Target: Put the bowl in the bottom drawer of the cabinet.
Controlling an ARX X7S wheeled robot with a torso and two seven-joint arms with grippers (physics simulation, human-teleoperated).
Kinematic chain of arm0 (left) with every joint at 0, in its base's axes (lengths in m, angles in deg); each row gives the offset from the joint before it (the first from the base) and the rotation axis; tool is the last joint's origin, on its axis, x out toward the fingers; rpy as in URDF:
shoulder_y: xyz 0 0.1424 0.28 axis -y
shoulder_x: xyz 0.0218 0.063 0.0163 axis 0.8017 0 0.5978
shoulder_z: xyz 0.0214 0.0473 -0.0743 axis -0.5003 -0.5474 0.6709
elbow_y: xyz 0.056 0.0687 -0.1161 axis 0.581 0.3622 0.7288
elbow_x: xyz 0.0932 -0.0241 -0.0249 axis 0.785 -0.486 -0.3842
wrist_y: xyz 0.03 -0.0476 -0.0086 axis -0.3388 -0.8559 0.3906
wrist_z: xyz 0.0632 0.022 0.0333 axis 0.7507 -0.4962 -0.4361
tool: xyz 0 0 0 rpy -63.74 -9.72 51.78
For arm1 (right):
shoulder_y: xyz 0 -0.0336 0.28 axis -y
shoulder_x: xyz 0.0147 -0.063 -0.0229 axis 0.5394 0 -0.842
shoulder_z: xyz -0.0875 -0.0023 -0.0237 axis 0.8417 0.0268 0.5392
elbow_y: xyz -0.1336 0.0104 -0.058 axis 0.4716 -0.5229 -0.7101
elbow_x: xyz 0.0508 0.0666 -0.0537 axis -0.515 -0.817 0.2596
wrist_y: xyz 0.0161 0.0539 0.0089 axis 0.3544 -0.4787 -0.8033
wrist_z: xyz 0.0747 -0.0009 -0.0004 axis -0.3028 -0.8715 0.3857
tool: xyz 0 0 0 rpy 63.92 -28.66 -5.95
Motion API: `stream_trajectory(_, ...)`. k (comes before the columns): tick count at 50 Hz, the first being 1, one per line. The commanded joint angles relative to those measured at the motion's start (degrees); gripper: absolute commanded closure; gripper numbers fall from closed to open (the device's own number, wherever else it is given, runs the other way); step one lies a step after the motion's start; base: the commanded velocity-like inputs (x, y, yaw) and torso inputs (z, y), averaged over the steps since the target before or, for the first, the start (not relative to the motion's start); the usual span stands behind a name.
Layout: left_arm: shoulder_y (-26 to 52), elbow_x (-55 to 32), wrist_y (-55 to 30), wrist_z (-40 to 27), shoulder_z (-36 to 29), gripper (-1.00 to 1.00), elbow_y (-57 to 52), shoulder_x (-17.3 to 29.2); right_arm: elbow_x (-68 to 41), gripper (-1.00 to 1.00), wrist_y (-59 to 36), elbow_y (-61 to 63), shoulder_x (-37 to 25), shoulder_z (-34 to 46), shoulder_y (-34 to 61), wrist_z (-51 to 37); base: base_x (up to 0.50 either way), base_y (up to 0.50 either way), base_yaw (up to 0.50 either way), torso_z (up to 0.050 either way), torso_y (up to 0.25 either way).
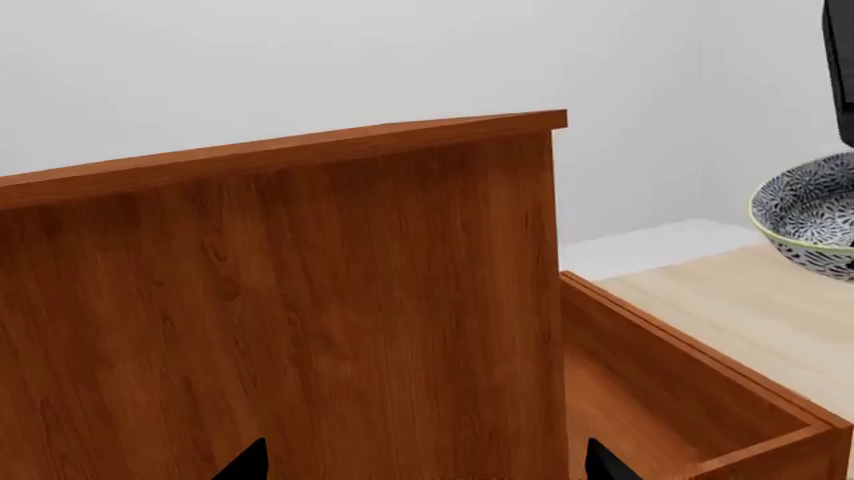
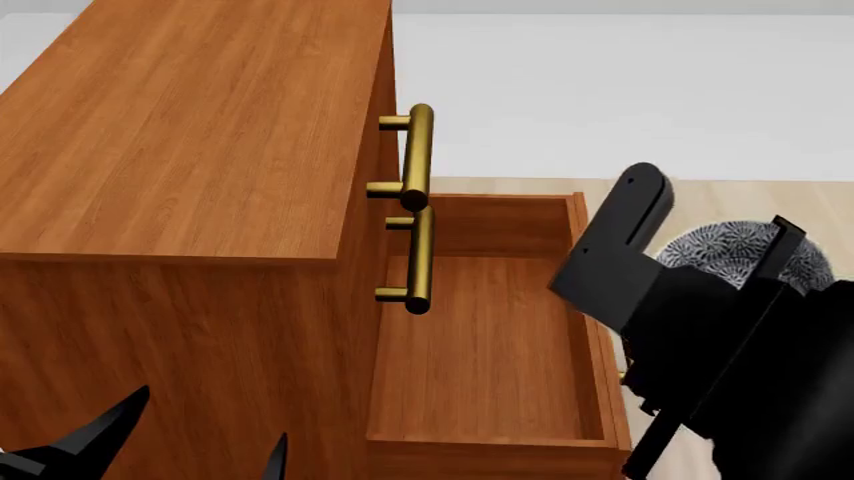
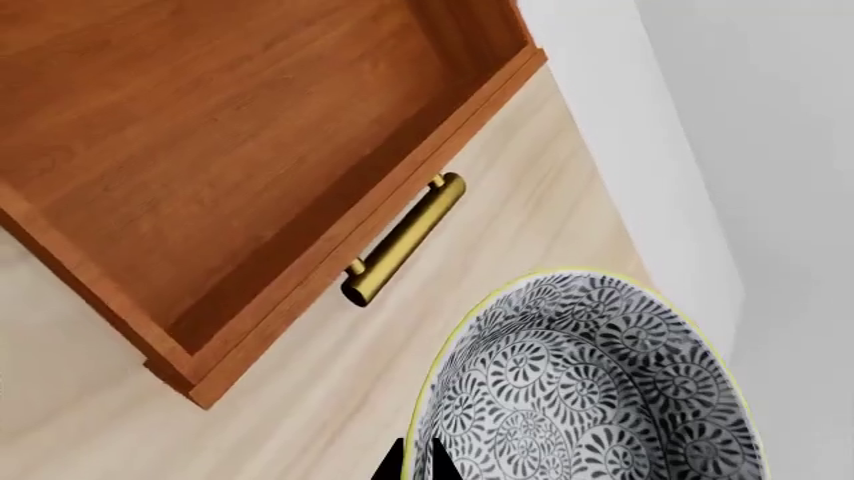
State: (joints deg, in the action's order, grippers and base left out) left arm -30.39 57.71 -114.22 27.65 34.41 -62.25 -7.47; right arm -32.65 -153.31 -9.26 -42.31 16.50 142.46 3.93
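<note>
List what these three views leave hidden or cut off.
- Bowl: head view, mostly behind the right arm; the wrist views cut it at the frame edge.
- Right gripper: only finger tips at the bowl's rim; grip unclear.
- Left gripper: only two finger tips show.
- Drawer handle: head view, hidden behind the arm.
- Cabinet front: seen edge-on.

No readable text

No lettering, labels, brands or numbers anywhere (only a swirl pattern on the bowl [image 3: 587, 390]); nothing legible.
</note>
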Motion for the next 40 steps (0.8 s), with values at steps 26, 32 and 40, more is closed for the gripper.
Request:
stream_trajectory(26, 0.1, 0.0, 0.2, -0.4, -0.5, -1.0, -0.2, 0.4, 4.0, 1.0, 7.6, -11.1, 6.5, -0.9, 0.0, 0.7, 0.0, 0.0, 0.0, 0.0, 0.0)
stream_trajectory(32, 0.0, -0.1, 0.5, -0.3, -0.5, -1.0, 0.2, 0.4, 4.2, 1.0, 8.2, -11.0, 6.6, -0.2, 0.2, 1.4, 0.0, 0.0, 0.0, 0.0, 0.0)
stream_trajectory(40, 0.1, -0.2, 0.6, -0.4, -0.5, -1.0, 0.2, 0.4, 4.2, 1.0, 8.2, -11.0, 6.6, -0.2, 0.2, 1.4, 0.0, 0.0, 0.0, 0.002, 0.0)
